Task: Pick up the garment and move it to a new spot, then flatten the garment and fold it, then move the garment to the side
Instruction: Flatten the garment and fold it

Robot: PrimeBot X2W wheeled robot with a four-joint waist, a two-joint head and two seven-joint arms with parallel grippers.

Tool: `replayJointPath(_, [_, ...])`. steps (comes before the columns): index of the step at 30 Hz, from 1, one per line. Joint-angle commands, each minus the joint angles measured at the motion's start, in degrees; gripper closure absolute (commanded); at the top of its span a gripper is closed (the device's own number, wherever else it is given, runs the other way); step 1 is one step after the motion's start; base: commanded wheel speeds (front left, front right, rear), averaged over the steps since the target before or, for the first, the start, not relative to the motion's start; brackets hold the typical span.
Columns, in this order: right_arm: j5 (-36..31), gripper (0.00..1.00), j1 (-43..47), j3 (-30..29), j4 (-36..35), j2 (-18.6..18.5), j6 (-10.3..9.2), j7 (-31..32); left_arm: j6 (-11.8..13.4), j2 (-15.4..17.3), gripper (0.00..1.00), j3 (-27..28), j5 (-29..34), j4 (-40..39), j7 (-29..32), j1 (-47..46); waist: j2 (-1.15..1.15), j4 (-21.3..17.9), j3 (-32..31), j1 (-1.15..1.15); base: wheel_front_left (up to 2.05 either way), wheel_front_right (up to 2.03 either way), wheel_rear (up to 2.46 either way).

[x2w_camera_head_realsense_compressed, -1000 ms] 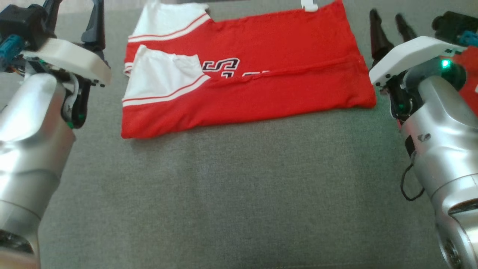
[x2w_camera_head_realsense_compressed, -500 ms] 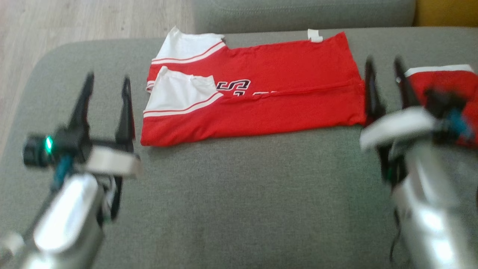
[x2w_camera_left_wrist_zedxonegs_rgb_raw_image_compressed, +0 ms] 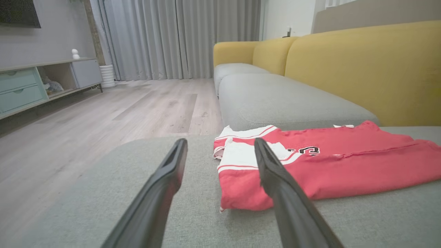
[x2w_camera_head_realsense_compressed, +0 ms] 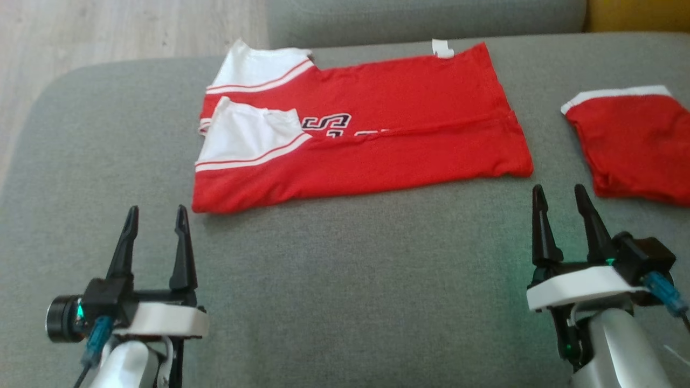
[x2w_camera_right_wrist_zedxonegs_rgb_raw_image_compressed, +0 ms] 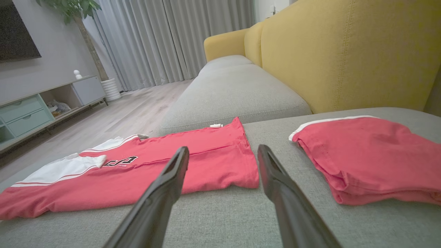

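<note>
Counting: garment 1 | bundle 1 | left fingers 2 | right fingers 2

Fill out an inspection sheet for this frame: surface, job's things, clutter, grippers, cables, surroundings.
Surface: grey fabric sofa cushion, smooth.
Job's things: red-and-white short-sleeved jersey, folded lengthwise, lying flat, sleeves to the left.
Clutter: second folded red garment with white trim, apart, to the jersey's right.
Grippers: left gripper and right gripper both open, empty, short of the jersey.
Cables: blue cable at each wrist, clear of the fabric.
Surroundings: yellow sofa backrest, wooden floor, grey curtains, pale sideboard.
</note>
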Motion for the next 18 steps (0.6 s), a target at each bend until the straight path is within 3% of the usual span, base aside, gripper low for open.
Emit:
replayJointPath(1, [0.32, 0.00, -2.47, 1.95, -2.87, -0.18, -0.05, -0.62, -0.25, 0.36, 0.00, 3.35, 0.62, 1.02, -0.29, -3.99, 0.00, -0.85, 1.99, 0.00, 0.00, 0.00, 0.00])
replayJointPath(4, [1.36, 0.00, -3.52, 2.69, -3.67, -0.18, -0.05, -0.62, -0.48, 0.41, 0.00, 3.95, 1.16, 3.54, -0.29, -5.76, 0.00, -1.31, 3.53, 0.00, 0.00, 0.00, 0.00])
replayJointPath(18, [0.62, 0.00, -6.07, 3.49, -6.73, -0.17, -0.05, -0.62, -6.57, 0.61, 0.00, 1.96, 0.58, 28.13, 3.47, -21.58, 0.00, -3.37, 11.10, 0.00, 0.00, 0.00, 0.00])
